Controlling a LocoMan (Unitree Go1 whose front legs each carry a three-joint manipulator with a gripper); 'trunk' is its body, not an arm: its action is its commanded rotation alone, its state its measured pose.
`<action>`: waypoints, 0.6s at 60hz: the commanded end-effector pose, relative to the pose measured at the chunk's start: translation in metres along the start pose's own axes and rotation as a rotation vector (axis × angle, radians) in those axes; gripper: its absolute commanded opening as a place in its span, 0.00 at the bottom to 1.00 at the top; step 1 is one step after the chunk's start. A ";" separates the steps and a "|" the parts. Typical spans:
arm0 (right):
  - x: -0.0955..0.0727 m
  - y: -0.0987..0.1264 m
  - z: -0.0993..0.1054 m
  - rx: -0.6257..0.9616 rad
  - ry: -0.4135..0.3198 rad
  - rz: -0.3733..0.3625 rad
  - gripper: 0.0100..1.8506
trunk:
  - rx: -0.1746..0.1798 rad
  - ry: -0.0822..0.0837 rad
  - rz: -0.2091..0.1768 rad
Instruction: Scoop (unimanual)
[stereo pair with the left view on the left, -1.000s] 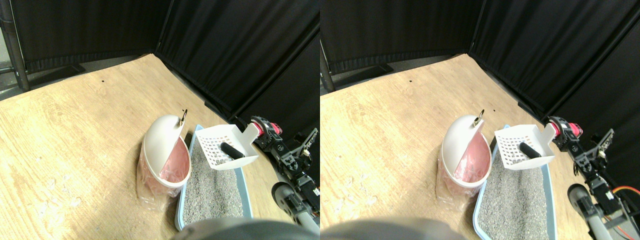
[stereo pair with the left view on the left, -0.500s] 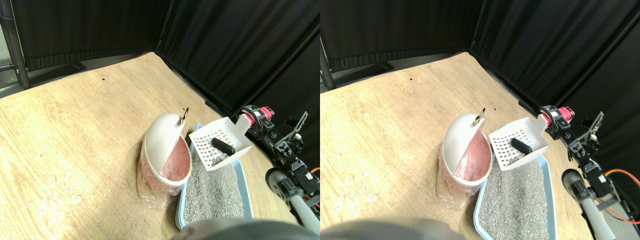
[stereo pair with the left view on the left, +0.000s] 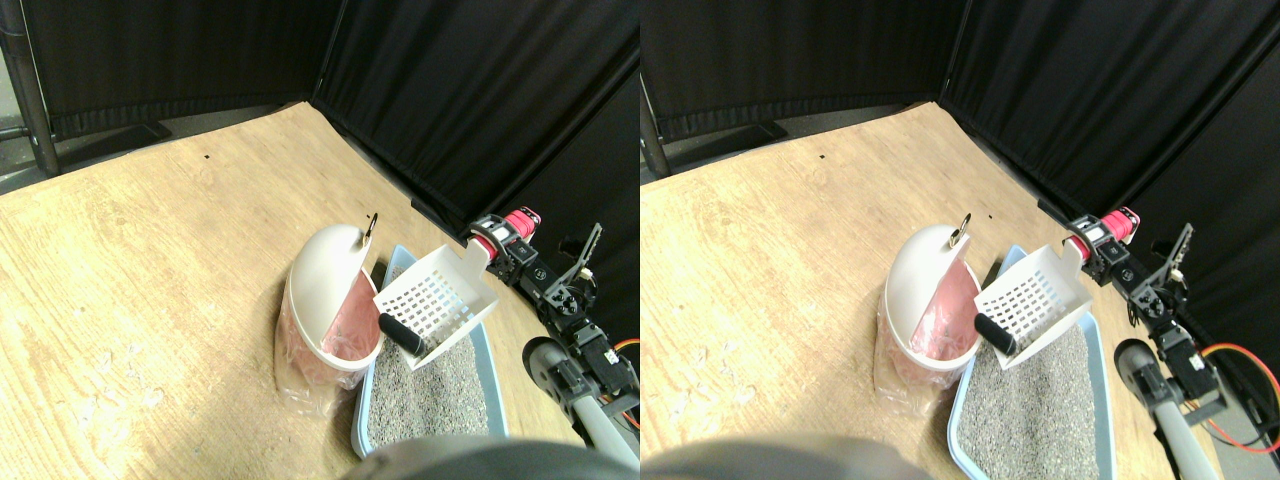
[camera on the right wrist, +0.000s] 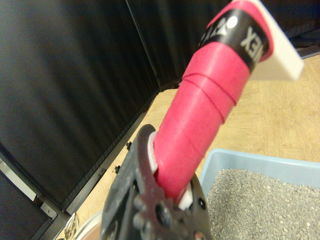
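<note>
Stereo view: scoop overhanging bin rim

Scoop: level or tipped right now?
Tipped. The scoop slants down toward the bin, and the dark piece sits at its lower lip.

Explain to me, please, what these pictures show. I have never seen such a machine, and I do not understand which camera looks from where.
The wide picture is two nearly equal views from one forward-looking camera on a four-legged robot. Its black jointed right arm reaches in from the lower right. On the pale wooden floor stand a light-blue tray of grey litter and a white bin with a pink liner. The arm's pincer holds a white slotted plastic scoop by its red-wrapped handle. The scoop is tilted toward the bin, and a small black cylinder lies at its lower lip. The other picture comes from a camera on that arm: the same red handle fills it, clamped in the dark pincer frame.
</note>
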 end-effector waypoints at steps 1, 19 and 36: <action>-0.001 0.003 0.010 0.001 -0.060 -0.011 0.06 | -0.100 -0.022 0.065; 0.000 0.004 0.019 -0.070 -0.026 -0.050 0.06 | -0.104 -0.021 0.066; 0.002 -0.004 0.017 -0.022 -0.016 -0.093 0.06 | -0.088 -0.022 0.057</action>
